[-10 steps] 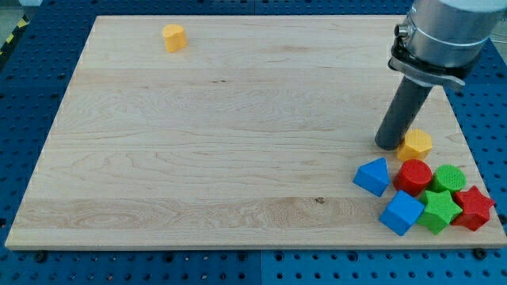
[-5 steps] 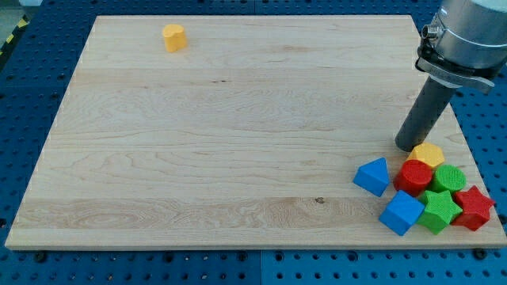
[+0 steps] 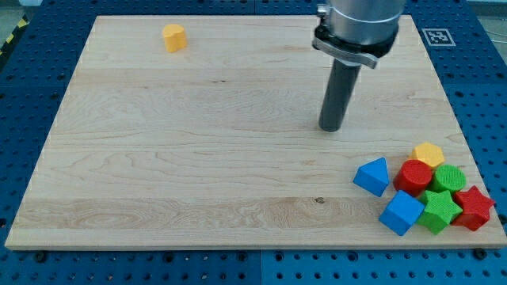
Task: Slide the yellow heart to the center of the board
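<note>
The tip (image 3: 330,128) is seen on the board (image 3: 198,158), right of the middle, touching no block. No claw is fitted to the arm, only the straight dark rod (image 3: 339,93), so no open or closed state can be given.

The yellow heart (image 3: 174,37) is found alone near the view's top left corner of the board, well apart from the tip and from every other block. Its shape is small in the view and only roughly made out.

The other blocks are gathered in a cluster at the view's bottom right corner. A yellow hexagon (image 3: 428,153) is placed at the top of the cluster, just above and touching a red cylinder (image 3: 413,176). A green cylinder (image 3: 449,178) is set just right of the red one. A blue pyramid (image 3: 372,176) is seen at the cluster's left edge, just beside the red cylinder. Below these, a blue cube (image 3: 401,212), a green star (image 3: 438,210) and a red star (image 3: 474,208) are lined up from left to right, close together. The tip is located up and to the left of this cluster, clearly apart from it.
</note>
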Robot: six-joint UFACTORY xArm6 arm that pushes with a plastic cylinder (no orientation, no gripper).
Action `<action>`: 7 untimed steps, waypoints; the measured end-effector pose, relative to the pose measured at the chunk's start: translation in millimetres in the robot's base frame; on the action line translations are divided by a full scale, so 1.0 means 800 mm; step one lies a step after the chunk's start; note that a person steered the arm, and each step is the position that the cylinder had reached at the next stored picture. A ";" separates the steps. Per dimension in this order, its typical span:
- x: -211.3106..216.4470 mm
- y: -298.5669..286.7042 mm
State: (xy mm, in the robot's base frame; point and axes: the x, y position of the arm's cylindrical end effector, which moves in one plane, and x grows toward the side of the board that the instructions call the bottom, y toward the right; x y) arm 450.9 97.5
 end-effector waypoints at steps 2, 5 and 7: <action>-0.004 -0.034; -0.004 -0.087; -0.004 -0.125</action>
State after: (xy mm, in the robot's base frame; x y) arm 447.5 -2.7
